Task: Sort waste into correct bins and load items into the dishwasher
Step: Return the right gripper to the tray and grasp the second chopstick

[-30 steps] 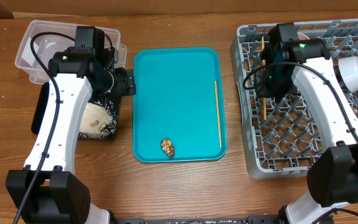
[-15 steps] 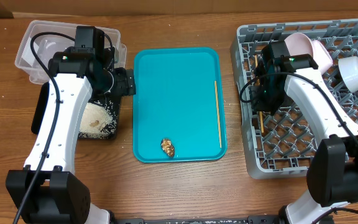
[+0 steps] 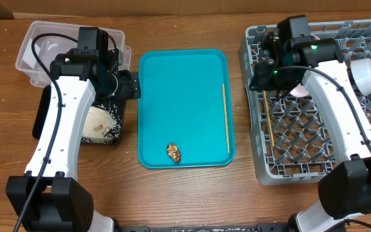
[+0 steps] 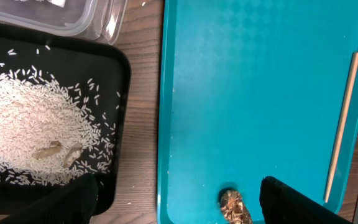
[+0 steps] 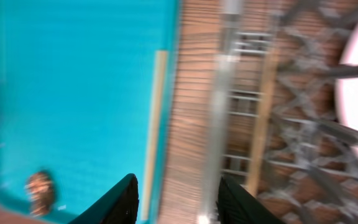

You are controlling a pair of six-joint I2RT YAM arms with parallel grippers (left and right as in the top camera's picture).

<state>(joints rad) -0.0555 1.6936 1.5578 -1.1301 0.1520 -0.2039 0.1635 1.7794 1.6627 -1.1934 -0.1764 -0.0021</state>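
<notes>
A brown food lump (image 3: 173,152) lies near the front of the teal tray (image 3: 179,77); it also shows in the left wrist view (image 4: 234,206). One chopstick (image 3: 225,117) lies along the tray's right side. Another chopstick (image 3: 268,119) lies in the grey dish rack (image 3: 301,161). Rice (image 3: 102,122) lies in the black tray (image 4: 55,56). The clear tub (image 3: 34,45) stands behind it. My left gripper (image 4: 176,202) is open and empty between black tray and teal tray. My right gripper (image 5: 178,199) is open and empty over the rack's left edge. A white cup (image 3: 369,74) sits in the rack.
A pale pink-white dish (image 3: 298,87) shows in the rack under the right arm. The rack fills the right side of the wooden table (image 3: 192,193). The right wrist view is motion-blurred.
My right gripper let go of a chopstick, which now lies in the rack's left part. The right arm moved back toward the rack's far left corner. The left arm has not moved.
</notes>
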